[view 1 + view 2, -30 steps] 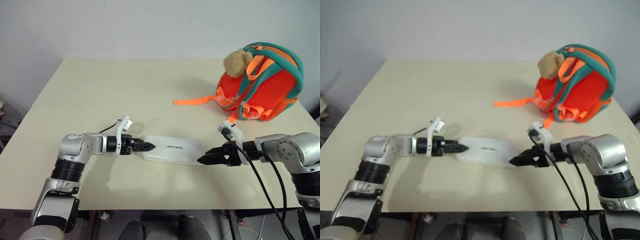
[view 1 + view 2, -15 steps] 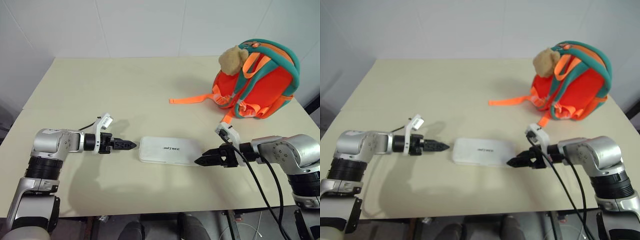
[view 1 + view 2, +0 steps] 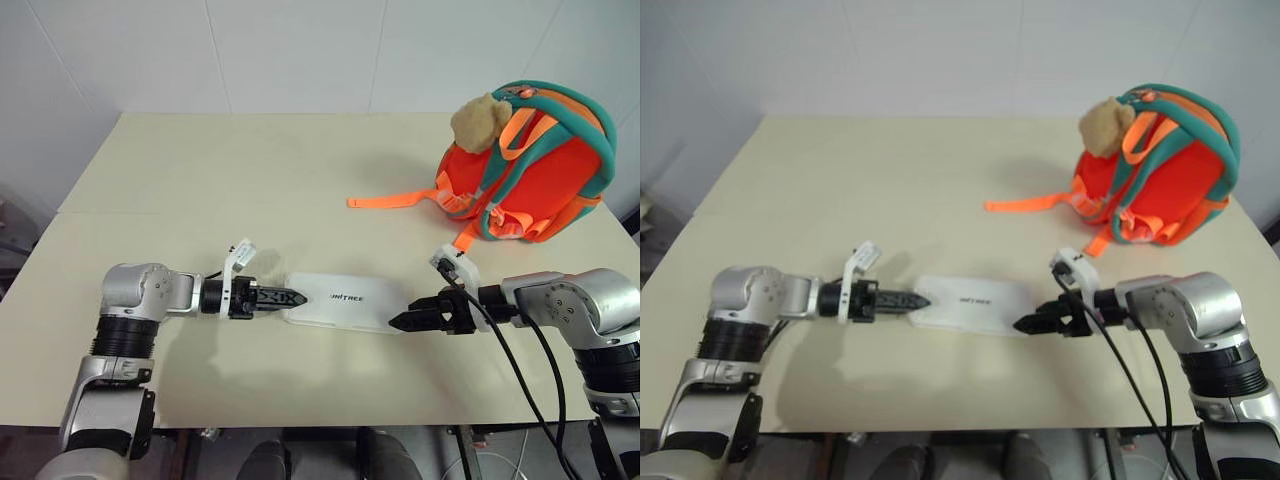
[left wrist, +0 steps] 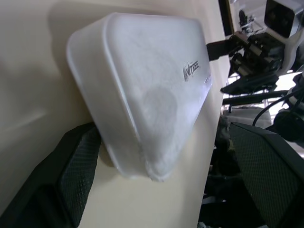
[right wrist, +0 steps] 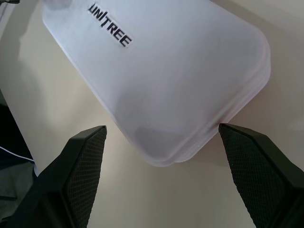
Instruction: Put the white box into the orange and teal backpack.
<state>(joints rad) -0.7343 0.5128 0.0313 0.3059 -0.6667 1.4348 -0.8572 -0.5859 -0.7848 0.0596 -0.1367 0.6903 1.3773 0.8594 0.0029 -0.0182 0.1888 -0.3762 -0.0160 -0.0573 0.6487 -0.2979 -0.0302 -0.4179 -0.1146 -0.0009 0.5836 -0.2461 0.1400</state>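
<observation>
The cream table is being bounded by white walls. The white box is being bracketed, unheld, between the wide-open left gripper and right gripper. The orange and teal backpack is being kept well beyond the right gripper, its loose strap trailing between.

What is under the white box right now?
The white box lies flat on the table, with bare tabletop showing all around it. Whatever may be beneath the box itself is covered from sight.

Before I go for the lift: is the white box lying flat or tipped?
Flat. The white box lies with its lettered face up on the table, between both grippers.
</observation>
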